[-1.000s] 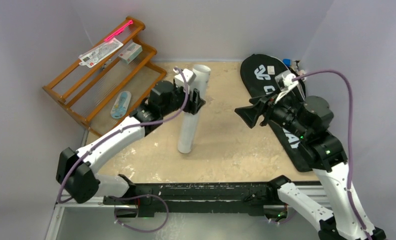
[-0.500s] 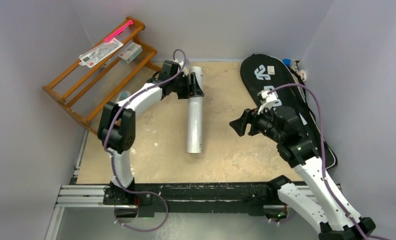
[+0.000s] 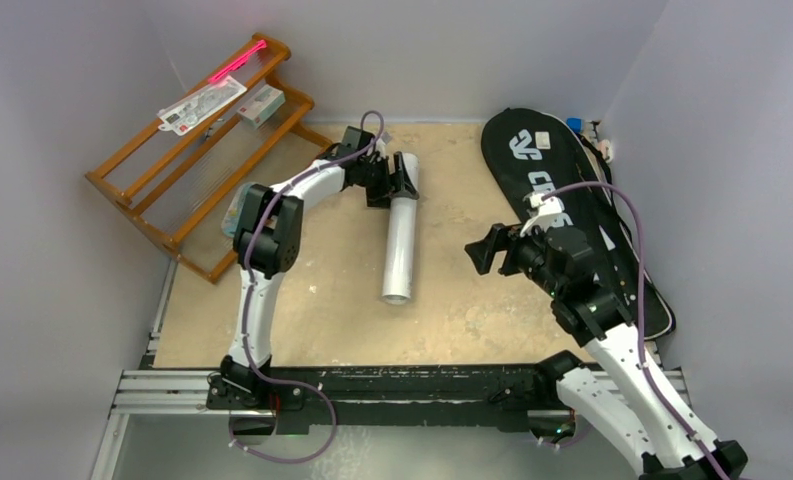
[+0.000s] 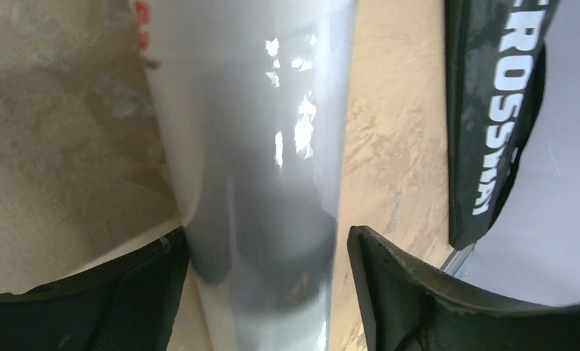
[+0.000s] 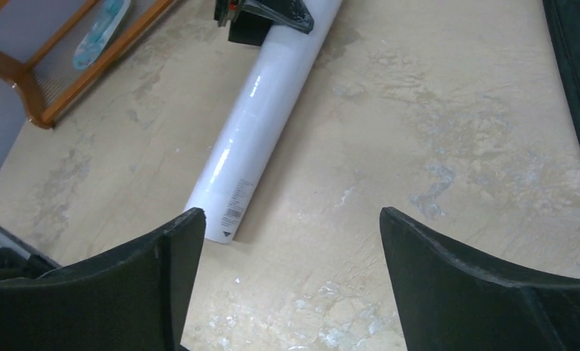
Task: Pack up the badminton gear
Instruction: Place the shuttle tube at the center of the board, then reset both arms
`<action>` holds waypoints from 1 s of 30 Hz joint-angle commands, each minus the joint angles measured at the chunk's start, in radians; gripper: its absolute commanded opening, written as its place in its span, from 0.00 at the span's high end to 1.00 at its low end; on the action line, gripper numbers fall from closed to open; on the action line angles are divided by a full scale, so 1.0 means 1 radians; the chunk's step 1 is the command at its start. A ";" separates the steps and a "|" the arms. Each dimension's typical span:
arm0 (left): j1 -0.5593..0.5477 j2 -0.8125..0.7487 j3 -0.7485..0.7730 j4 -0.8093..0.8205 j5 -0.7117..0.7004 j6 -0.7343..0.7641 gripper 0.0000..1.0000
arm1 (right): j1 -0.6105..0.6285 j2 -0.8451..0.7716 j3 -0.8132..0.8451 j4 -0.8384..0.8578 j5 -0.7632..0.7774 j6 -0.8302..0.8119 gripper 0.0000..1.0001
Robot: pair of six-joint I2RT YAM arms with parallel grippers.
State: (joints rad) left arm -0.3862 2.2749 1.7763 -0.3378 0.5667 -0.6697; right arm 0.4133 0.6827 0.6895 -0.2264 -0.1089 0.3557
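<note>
The long white-silver tube (image 3: 399,240) lies flat on the tan table, one end toward the back wall. My left gripper (image 3: 390,180) straddles its far end. In the left wrist view the tube (image 4: 257,146) fills the space between the fingers of the left gripper (image 4: 263,234), and a thin strip of table shows beside the right finger, so the jaws are open. My right gripper (image 3: 484,250) is open and empty, right of the tube (image 5: 257,139) and left of the black racket bag (image 3: 552,190). No rackets or shuttlecocks are in view.
The orange wooden rack (image 3: 202,150) stands at the back left with a small carton (image 3: 262,103), a card (image 3: 202,103) and a blue-white item (image 3: 242,208). The bag leans along the right wall. Black rails (image 3: 372,385) run along the near edge.
The left arm has swung the tube from a tilt down to lying flat and reached farther back. The right gripper has lowered and pulled slightly toward the near side.
</note>
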 commanded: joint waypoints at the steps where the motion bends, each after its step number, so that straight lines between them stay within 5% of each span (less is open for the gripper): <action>1: 0.009 -0.007 0.080 -0.067 -0.064 0.030 0.22 | 0.003 -0.031 -0.047 0.068 0.109 -0.009 0.05; 8: 0.008 -0.206 -0.062 -0.031 -0.183 0.106 0.17 | 0.002 -0.102 -0.132 0.147 0.223 -0.053 0.01; 15: 0.004 -0.598 -0.499 0.289 -0.324 0.144 0.14 | 0.002 -0.092 -0.158 0.236 0.319 -0.138 0.01; 25: -0.047 -1.075 -1.110 0.691 -0.736 0.458 0.12 | 0.002 -0.073 -0.447 0.794 0.178 -0.396 0.04; 30: -0.038 -1.127 -1.290 0.843 -0.840 0.597 0.10 | -0.005 0.153 -0.443 0.968 0.241 -0.510 0.07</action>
State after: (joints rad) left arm -0.4332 1.1675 0.5720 0.3004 -0.1154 -0.2417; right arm 0.4137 0.7006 0.2222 0.4633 0.0864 -0.0162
